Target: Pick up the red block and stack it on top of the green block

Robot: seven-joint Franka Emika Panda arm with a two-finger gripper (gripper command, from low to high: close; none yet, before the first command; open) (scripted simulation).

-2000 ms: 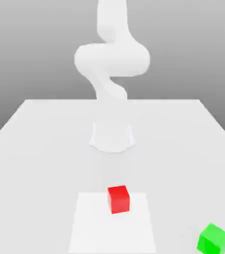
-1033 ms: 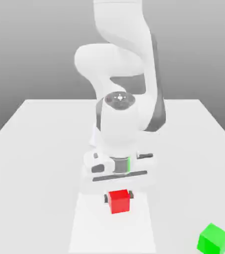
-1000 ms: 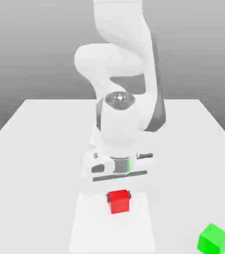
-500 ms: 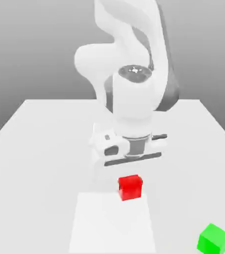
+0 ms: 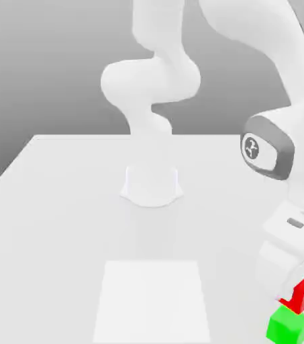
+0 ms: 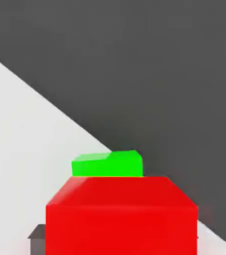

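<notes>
Jaws point(image 5: 300, 295) are closed on the red block point(image 6: 120, 229), gripping it by opposite sides. The block is carried near the exterior view's right edge, above the green block point(image 5: 288, 326). In the exterior view its lower part overlaps the top of the green block; whether the two touch cannot be determined. In the hand view the green block appears partly behind the red one.

Current step, as judged: alignment over the target, with pick-up complete and placement outstanding. The next move calls for centring the red block over the green top face, matching its rotation, lowering straight down until the faces meet, then releasing and retracting vertically. Caution: an off-centre release could tip the upper block, and early contact could push the lower one out of place.

Both blocks are plain, smooth cubes with flat faces and crisp edges, one bright red, one bright green. The tabletop point(image 5: 67, 235) is pale, even and untextured, with a whiter four-sided patch point(image 5: 152, 299) on it. The arm point(image 5: 151, 80) has rounded white housings; dark grey trim edges the wrist.
</notes>
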